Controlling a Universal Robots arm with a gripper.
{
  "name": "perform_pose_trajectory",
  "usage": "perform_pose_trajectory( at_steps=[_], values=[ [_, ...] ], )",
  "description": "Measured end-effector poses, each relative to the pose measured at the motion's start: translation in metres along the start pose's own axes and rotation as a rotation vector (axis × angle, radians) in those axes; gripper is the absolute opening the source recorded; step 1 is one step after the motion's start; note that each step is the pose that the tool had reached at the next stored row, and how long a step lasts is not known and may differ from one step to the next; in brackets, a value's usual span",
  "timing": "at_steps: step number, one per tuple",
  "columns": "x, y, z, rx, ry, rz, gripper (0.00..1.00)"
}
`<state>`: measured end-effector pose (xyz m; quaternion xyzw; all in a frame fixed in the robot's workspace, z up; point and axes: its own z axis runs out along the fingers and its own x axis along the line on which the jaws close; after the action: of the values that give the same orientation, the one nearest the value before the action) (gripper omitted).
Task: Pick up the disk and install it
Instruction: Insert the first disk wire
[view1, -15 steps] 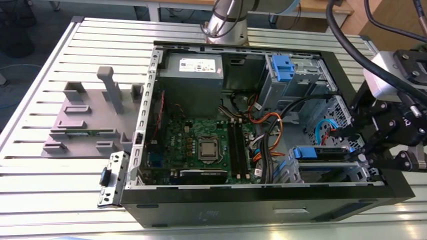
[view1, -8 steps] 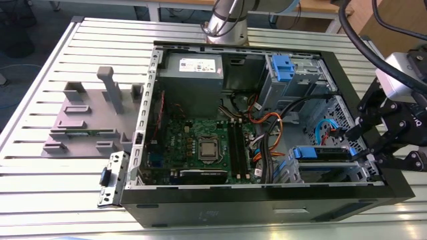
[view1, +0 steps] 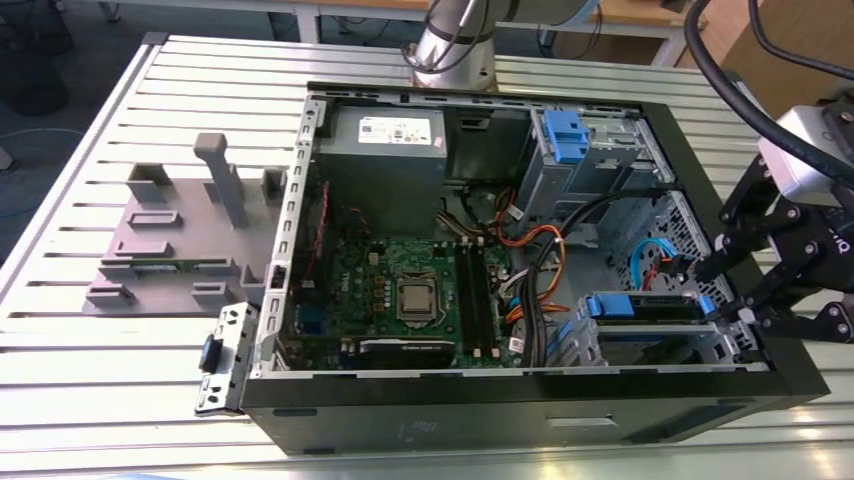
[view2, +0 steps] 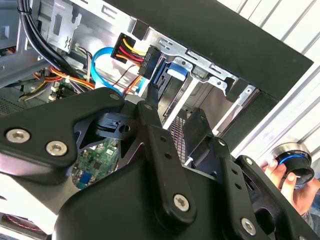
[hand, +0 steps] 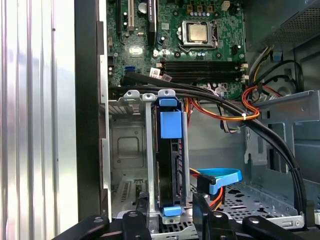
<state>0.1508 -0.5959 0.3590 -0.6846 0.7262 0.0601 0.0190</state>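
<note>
The disk (view1: 646, 306) sits on edge in the lower drive cage of the open computer case (view1: 534, 405), at the exterior view's right. Its blue bracket (hand: 170, 125) and metal side show in the first wrist view between two cage rails. My black gripper (view1: 727, 290) hovers at the case's right wall, right beside the disk's outer end. In the first wrist view the gripper (hand: 172, 217) straddles the bracket's end tab with its fingers (hand: 202, 215) apart, outside the rails. The second wrist view has the gripper (view2: 172, 112) open around the same end.
Orange, black and blue cables (hand: 220, 177) run close to the cage. The motherboard (view1: 400, 290) and a grey power-supply box (view1: 387, 130) fill the case. A grey plastic stand (view1: 174, 230) rests on the slatted table. A hand (view2: 282, 175) holds a round black-and-blue device.
</note>
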Motion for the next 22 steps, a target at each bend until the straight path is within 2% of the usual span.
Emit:
perform_pose_trajectory(
  at_steps=[22],
  values=[
    [-0.0013,-0.0040,0.0014,0.0000,0.0001,0.000,0.47]
  ],
)
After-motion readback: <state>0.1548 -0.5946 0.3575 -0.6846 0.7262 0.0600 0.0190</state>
